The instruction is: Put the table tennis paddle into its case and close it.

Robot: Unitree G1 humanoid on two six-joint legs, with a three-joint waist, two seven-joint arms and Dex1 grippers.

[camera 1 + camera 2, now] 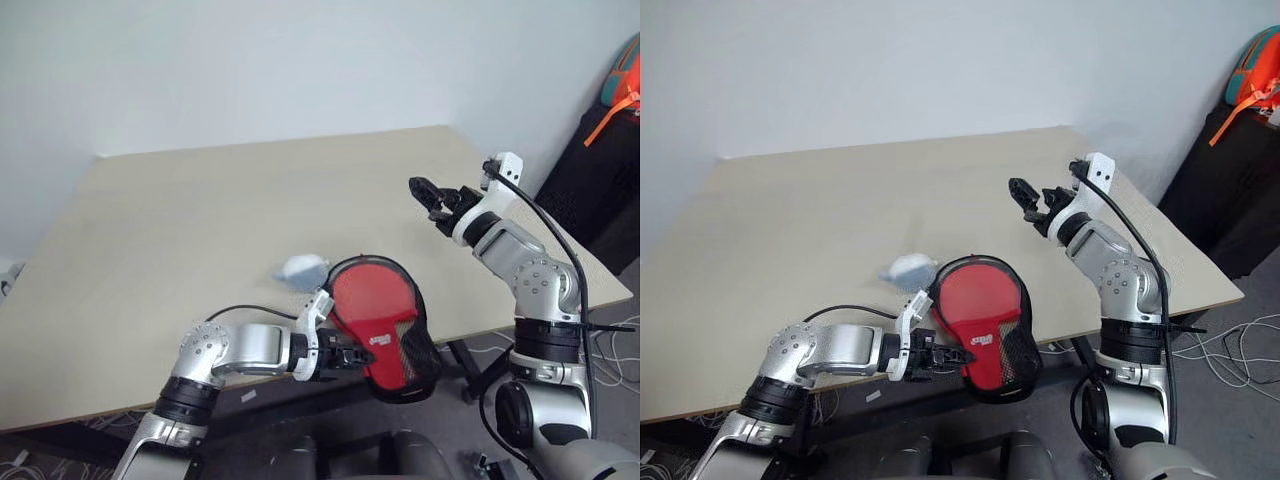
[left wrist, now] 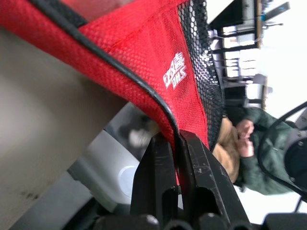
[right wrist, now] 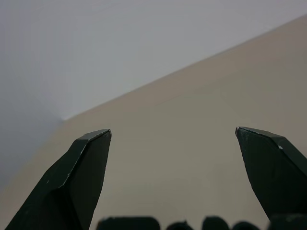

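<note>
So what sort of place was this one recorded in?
Probably a lab or office room: a plain beige table against a bare white wall, loose cables on the floor, and a backpack on dark furniture in the corner.

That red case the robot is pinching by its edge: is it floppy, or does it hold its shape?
The case probably holds its shape fairly well: gripped only at the rim by the left gripper, it stands out without drooping. It looks light, being fabric and mesh. The fabric likely grips well rather than slipping.
</note>
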